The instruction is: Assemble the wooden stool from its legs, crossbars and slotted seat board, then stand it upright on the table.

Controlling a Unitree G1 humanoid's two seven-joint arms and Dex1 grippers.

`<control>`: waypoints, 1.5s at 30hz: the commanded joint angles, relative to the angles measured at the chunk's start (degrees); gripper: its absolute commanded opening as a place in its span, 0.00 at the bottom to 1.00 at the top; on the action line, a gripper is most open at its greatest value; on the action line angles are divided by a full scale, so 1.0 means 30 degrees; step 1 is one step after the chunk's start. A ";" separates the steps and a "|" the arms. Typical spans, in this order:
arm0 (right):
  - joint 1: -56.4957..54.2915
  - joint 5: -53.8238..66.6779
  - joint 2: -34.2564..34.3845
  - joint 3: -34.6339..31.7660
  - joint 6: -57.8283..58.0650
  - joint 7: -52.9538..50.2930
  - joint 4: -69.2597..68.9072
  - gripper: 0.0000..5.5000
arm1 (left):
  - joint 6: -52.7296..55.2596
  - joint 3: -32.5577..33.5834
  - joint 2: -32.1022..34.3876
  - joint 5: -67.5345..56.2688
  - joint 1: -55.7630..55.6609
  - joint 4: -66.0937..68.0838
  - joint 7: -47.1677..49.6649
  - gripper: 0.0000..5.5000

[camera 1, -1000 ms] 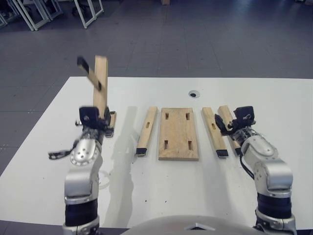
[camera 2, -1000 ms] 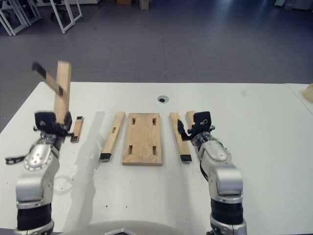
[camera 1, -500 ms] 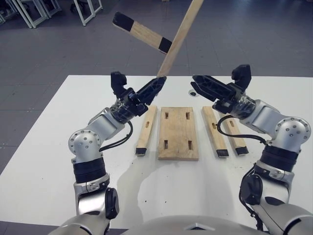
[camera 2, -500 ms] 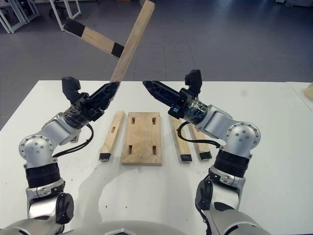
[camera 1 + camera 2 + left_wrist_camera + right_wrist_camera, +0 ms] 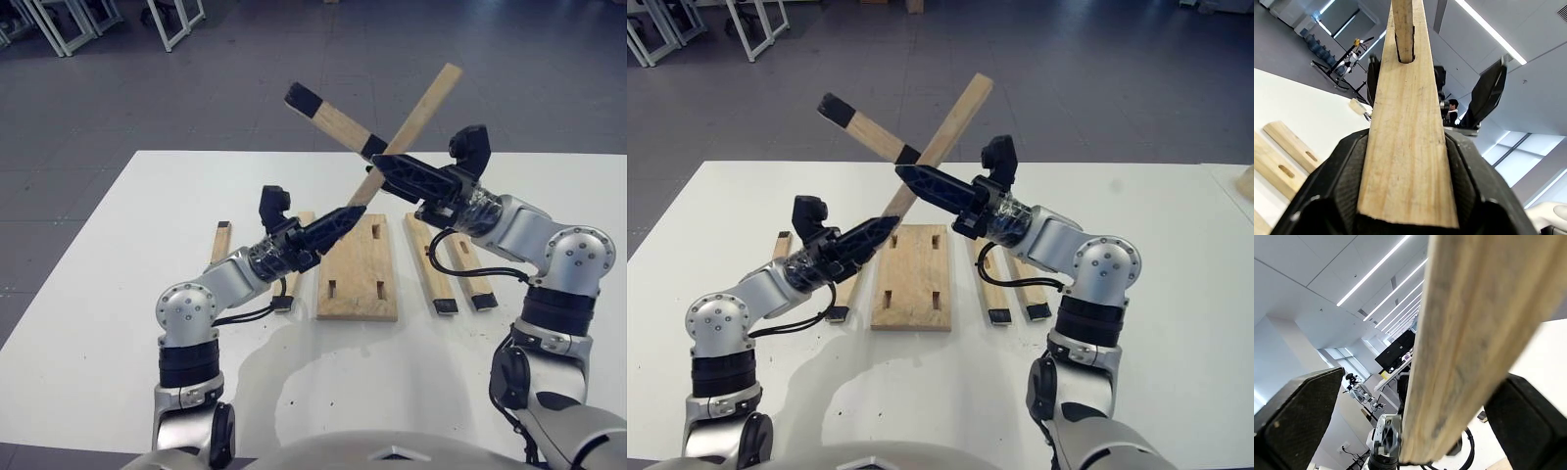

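Seat board [image 5: 358, 266] is lying flat at the middle of the desk [image 5: 98, 294], slots up. Two loose legs [image 5: 430, 264] are lying beside it toward the right edge. A third loose leg [image 5: 294, 250] and a short crossbar [image 5: 221, 242] are lying toward the left edge.

Over the board, the left gripper [image 5: 348, 213] is clamping a raised leg [image 5: 426, 98]. Left wrist view is showing a black-tipped crossbar [image 5: 1403, 29] seated through its slot.

Right gripper [image 5: 384, 164] is straddling that leg near the joint. Right wrist view is showing its fingers [image 5: 1298, 416] spread wide, not pinching.

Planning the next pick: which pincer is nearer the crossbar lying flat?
Left. The left pincer, holding a leg, is right of the crossbar; the right pincer is farther right, higher.
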 commanded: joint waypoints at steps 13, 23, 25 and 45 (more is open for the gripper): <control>-0.0863 0.3118 -0.1530 0.0107 0.0122 0.1404 0.0905 0.45 | -0.0434 -0.0427 0.0960 0.0731 0.0711 0.0330 -0.0976 0.37; -0.0682 0.2009 -0.1957 0.0432 -0.0527 0.1744 0.0909 0.38 | -0.0455 0.0001 0.1273 0.0500 0.0423 0.0834 -0.0462 0.37; -0.0639 0.1731 -0.2142 0.0416 -0.0662 0.1911 0.0994 0.37 | -0.0105 0.0149 0.1542 -0.0089 0.0320 0.0769 -0.0638 0.37; 0.0817 -0.0252 -0.4283 -0.0661 -0.2114 0.3234 0.1212 0.37 | -0.6322 -1.2092 0.8344 1.7517 -0.1459 -0.2125 0.1008 0.77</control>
